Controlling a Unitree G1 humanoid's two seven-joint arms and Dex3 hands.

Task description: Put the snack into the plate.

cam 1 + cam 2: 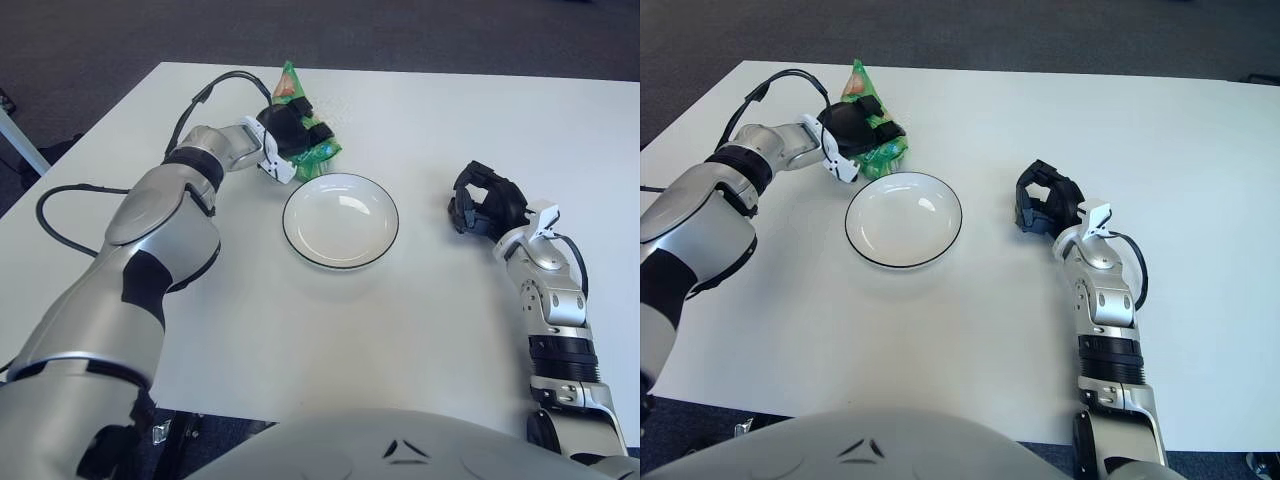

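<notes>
A green snack bag [312, 148] with an orange top corner lies on the white table just behind the left rim of a white plate with a dark rim [340, 262]. My left hand [291, 128] is on the bag, its black fingers curled around its middle; the bag also shows in the right eye view [880, 148]. The plate is empty. My right hand [482, 201] shows to the right of the plate, fingers curled and holding nothing.
The white table [330, 340] stretches wide around the plate. A black cable [60, 236] loops beside my left arm at the table's left edge. Dark carpet lies beyond the far edge.
</notes>
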